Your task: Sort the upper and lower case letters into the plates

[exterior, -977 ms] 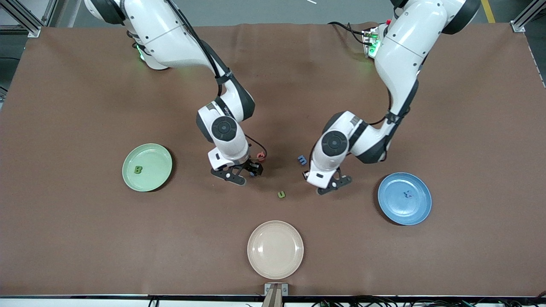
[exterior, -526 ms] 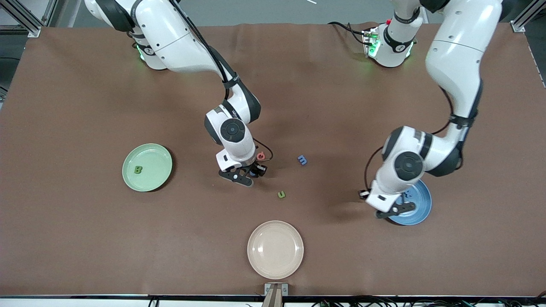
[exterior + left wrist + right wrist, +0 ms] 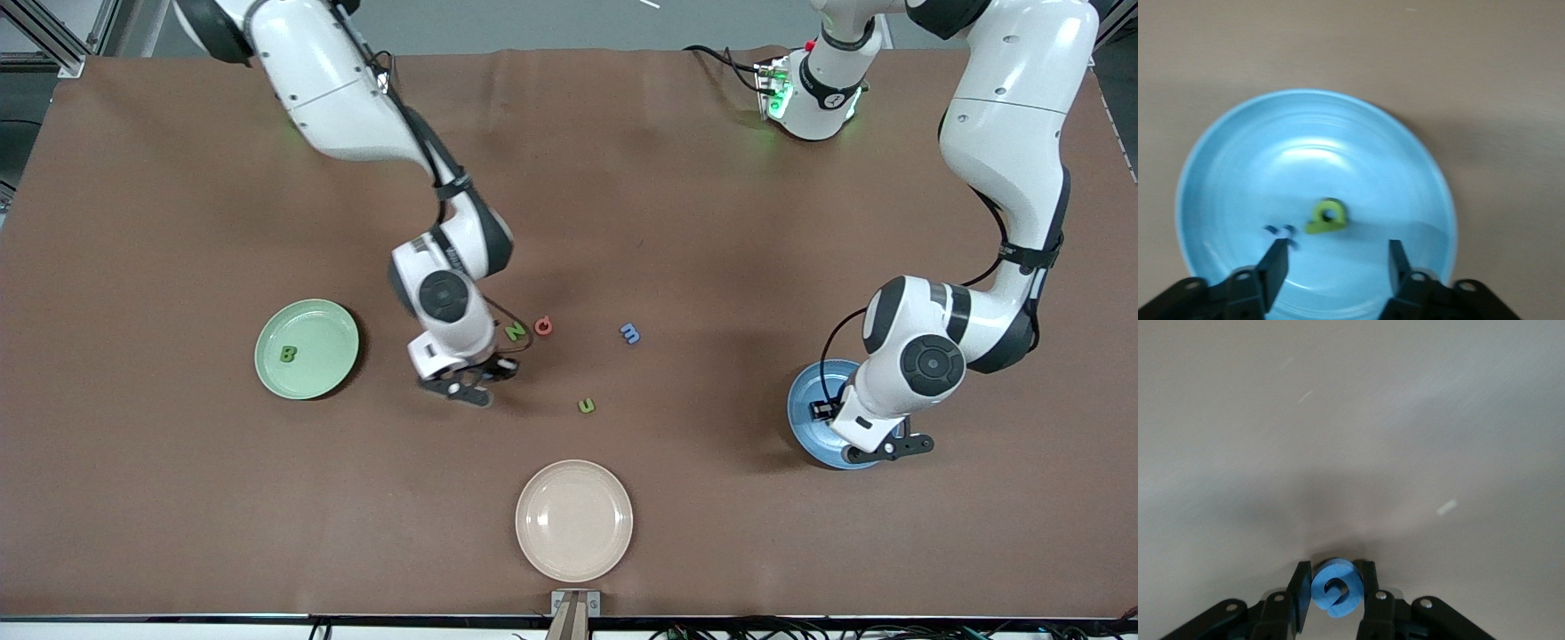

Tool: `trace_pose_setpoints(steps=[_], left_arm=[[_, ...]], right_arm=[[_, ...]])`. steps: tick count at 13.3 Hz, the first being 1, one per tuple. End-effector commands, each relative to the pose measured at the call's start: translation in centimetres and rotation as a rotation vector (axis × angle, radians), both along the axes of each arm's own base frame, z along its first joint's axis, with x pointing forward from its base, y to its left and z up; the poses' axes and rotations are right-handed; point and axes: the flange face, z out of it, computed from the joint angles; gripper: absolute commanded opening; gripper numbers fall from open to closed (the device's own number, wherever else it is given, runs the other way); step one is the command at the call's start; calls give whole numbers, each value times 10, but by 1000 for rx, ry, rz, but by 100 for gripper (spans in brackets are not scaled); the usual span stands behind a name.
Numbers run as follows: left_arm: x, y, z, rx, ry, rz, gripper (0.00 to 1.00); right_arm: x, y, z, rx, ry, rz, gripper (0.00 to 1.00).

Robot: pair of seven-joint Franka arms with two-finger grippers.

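My right gripper (image 3: 468,384) is shut on a blue curled letter (image 3: 1335,588) and holds it just above the bare mat, between the mint green plate (image 3: 307,348) and the loose letters. That plate holds a green B (image 3: 287,354). My left gripper (image 3: 876,444) hangs open and empty over the blue plate (image 3: 805,409). In the left wrist view the blue plate (image 3: 1218,153) holds a yellow-green letter (image 3: 1327,217) and a small dark blue letter (image 3: 1279,231), with the gripper (image 3: 1337,250) above them.
Loose letters lie mid-table: a green N (image 3: 515,332), a red round letter (image 3: 543,326), a blue m (image 3: 629,333) and an olive u (image 3: 586,405). A cream-beige plate (image 3: 573,520) sits nearest the front camera.
My left arm swung from mid-table to over the blue plate, and a yellow-green letter now lies there. My right gripper moved toward the green plate with the blue letter, uncovering the N.
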Motion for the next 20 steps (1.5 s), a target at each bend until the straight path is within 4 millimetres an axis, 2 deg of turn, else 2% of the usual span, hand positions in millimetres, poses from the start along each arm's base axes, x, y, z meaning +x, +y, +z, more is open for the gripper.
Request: trace_pose_setpoints(steps=[1, 3, 4, 6, 8, 9, 10, 11, 12, 13, 16, 18, 19, 20], left_arm=[[-17, -59, 27, -7, 23, 24, 100], [-33, -112, 35, -47, 24, 94, 100], [-43, -136, 34, -56, 27, 128, 99], [-67, -191, 22, -50, 38, 179, 95], [-89, -234, 12, -54, 36, 225, 90], [-95, -245, 8, -58, 33, 244, 87], [-106, -262, 2, -64, 34, 254, 85], [-117, -278, -4, -69, 33, 275, 82], [-128, -293, -13, -81, 30, 300, 81], [-136, -300, -22, -91, 22, 318, 78], [-153, -315, -37, -99, 30, 334, 72], [-159, -316, -42, -89, 37, 335, 65], [-160, -316, -43, -88, 38, 337, 58], [-161, -316, -44, -85, 40, 334, 47]], right_arm=[[-7, -97, 45, 5, 31, 125, 0], [-8, -164, 62, 5, 52, 212, 0], [-14, -191, 63, 7, 64, 244, 0], [-36, -229, 47, 8, 104, 255, 1], [-52, -248, 32, 9, 110, 259, 3], [-51, -253, 32, 10, 110, 253, 30], [-50, -251, 35, 10, 107, 254, 83], [-46, -246, 40, 10, 95, 251, 100], [-43, -237, 48, 16, 83, 237, 100], [-41, -218, 52, 18, 84, 190, 100], [-48, -117, 67, 22, 42, 45, 100], [-59, -52, 63, 27, 30, -113, 100], [-66, -25, 57, 27, 28, -199, 100], [-74, -3, 51, 22, 26, -265, 100]])
